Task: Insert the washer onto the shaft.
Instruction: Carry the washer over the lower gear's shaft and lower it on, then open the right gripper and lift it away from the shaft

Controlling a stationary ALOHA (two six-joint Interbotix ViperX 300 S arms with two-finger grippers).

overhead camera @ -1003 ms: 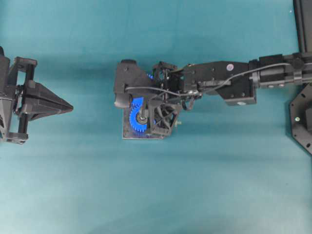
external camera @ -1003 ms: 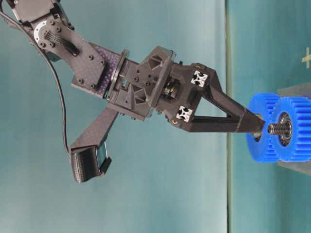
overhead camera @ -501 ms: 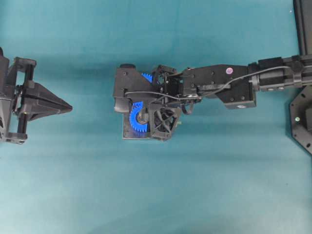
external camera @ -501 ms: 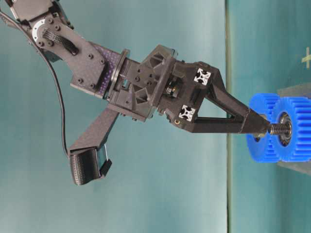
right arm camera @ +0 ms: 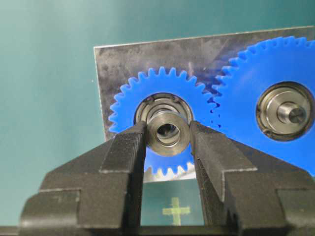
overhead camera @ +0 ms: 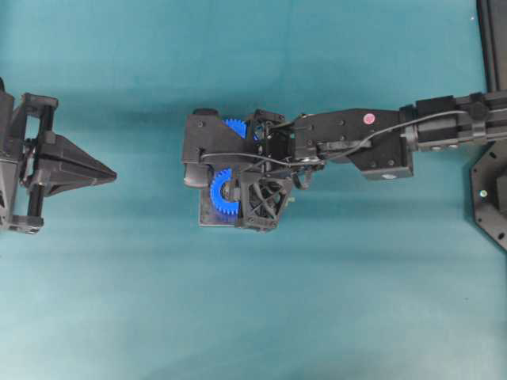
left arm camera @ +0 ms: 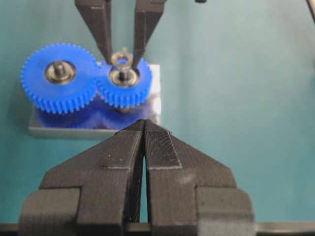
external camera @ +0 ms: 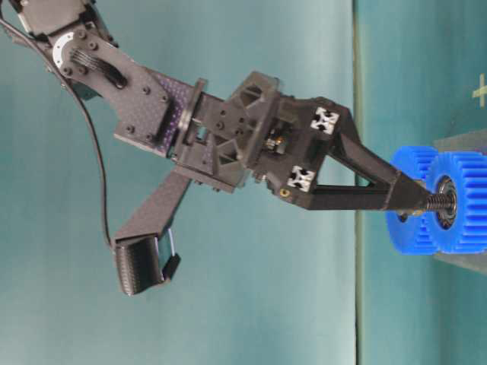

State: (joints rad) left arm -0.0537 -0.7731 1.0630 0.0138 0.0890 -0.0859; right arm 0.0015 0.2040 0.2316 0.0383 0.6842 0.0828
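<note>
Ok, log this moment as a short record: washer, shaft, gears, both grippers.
washer: pinched between the right gripper fingertips, the washer held just above the shaft
shaft: threaded shaft at the small gear's centre, washer not yet seated
gears: small gear meshed with large gear on metal plate
left gripper: left gripper shut, empty, away from the plate

Seen from overhead, the counter (overhead camera: 333,301) lies bare from 3 through 6 to 9 o'clock of the metal plate (overhead camera: 207,218), so a gripper could pass freely there. The plate's own top is crowded: two meshed blue gears (overhead camera: 223,195) stand on it, and the right gripper (overhead camera: 231,190) with its arm reaches in from 3 o'clock and covers its 12 o'clock side. At 9 o'clock, well apart across open counter, the left gripper (overhead camera: 113,172) points toward the plate with jaws together.
</note>
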